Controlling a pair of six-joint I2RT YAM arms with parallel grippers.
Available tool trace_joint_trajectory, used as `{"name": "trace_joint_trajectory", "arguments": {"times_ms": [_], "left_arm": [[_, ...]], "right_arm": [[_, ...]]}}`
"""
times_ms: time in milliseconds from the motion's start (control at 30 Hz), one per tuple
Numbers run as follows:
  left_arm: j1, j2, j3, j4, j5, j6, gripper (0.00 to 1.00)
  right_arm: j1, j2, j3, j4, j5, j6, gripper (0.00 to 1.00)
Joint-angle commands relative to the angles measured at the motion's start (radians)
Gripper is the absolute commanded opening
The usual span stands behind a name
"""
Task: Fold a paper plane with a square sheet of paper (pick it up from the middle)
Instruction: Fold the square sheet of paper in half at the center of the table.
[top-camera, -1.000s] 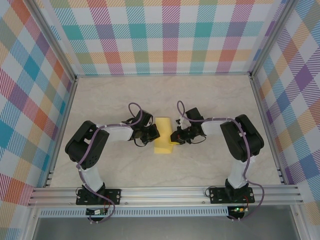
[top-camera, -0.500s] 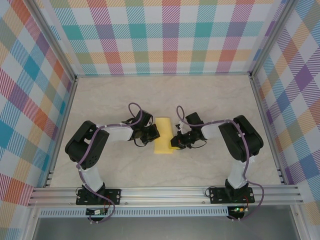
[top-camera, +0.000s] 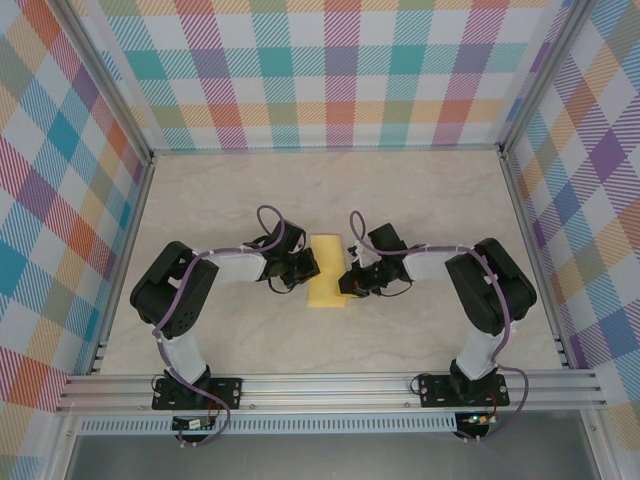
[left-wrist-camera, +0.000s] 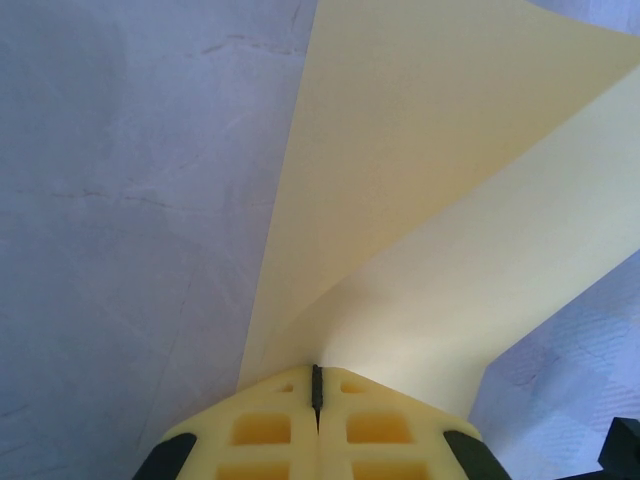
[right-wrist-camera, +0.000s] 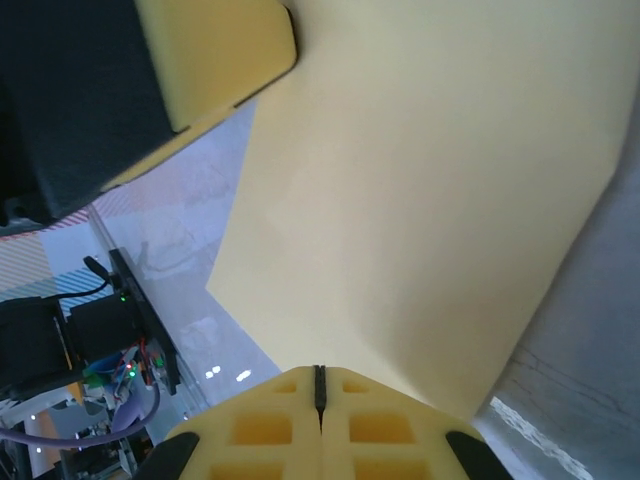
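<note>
You are gripping the square sheet of paper (top-camera: 328, 268), left pincer (top-camera: 306, 268) clenched at its nine o'clock edge, right pincer (top-camera: 348, 281) clenched at four; be matching edges evenly.

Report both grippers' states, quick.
Left gripper: closed, pinching the yellow paper at its edge.
Right gripper: closed, pinching the same paper.
</note>
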Motion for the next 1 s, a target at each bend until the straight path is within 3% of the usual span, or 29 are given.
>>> {"name": "trace_joint_trajectory", "arguments": {"times_ms": [0, 200, 467, 800, 967], "left_arm": [[-0.015, 0.032, -0.021, -0.070, -0.016, 0.018, 0.00], [-0.014, 0.033, -0.021, -0.068, -0.018, 0.017, 0.00], [-0.015, 0.032, -0.022, -0.070, -0.014, 0.020, 0.00], [-0.015, 0.031, -0.023, -0.070, -0.016, 0.022, 0.00], [-0.015, 0.031, -0.022, -0.072, -0.015, 0.023, 0.00]], "right_arm": [[0.018, 0.029, -0.026, -0.035, 0.047, -0.031, 0.00], [0.024, 0.041, -0.034, -0.047, 0.062, -0.035, 0.00], [0.025, -0.071, -0.013, -0.075, 0.016, -0.026, 0.00], [0.038, 0.024, -0.030, -0.078, 0.078, -0.038, 0.00], [0.038, -0.013, -0.007, -0.131, 0.085, -0.052, 0.00]]}}
